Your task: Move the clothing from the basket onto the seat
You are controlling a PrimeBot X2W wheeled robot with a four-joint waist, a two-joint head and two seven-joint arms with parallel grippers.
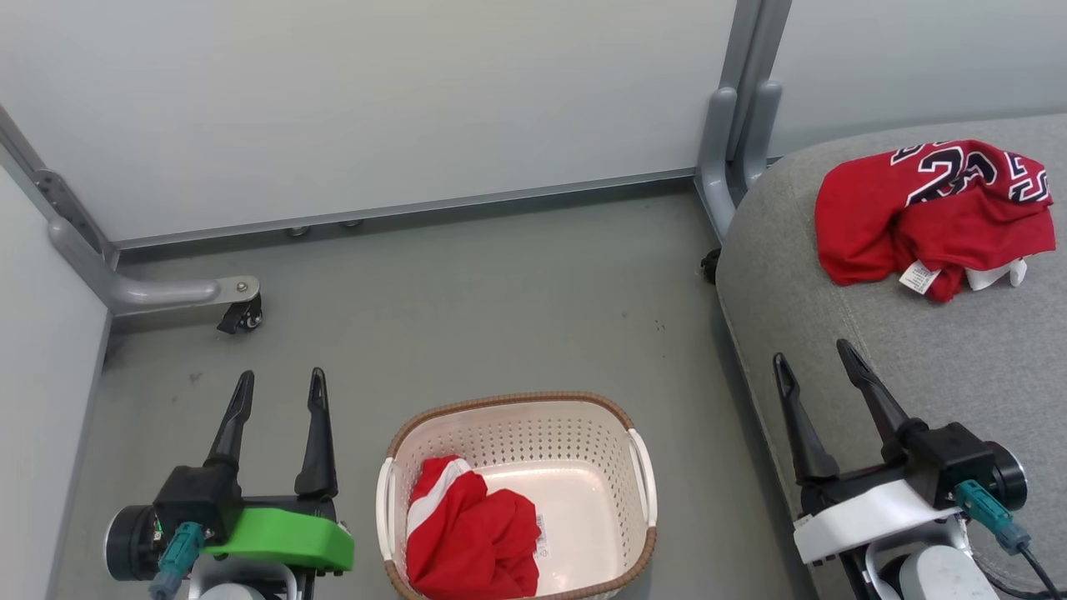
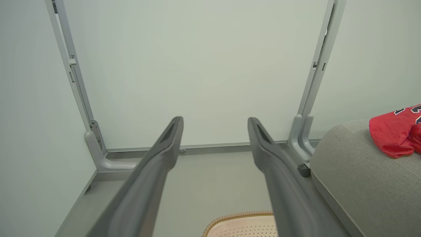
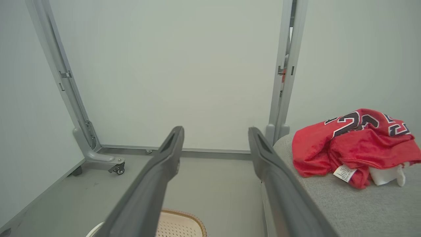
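Holding both sets of jaws spread wide and empty, I report as follows. My left gripper [image 1: 282, 375] hangs over the grey floor [image 1: 500, 317], just left of the basket [image 1: 517, 402]. My right gripper [image 1: 811, 351] hangs over the left edge of the seat [image 1: 917, 375]. One red garment [image 1: 471, 533] lies crumpled in the basket's left half. The numbered jersey [image 1: 934, 212] lies bunched on the seat, white tag showing, well apart from both grippers.
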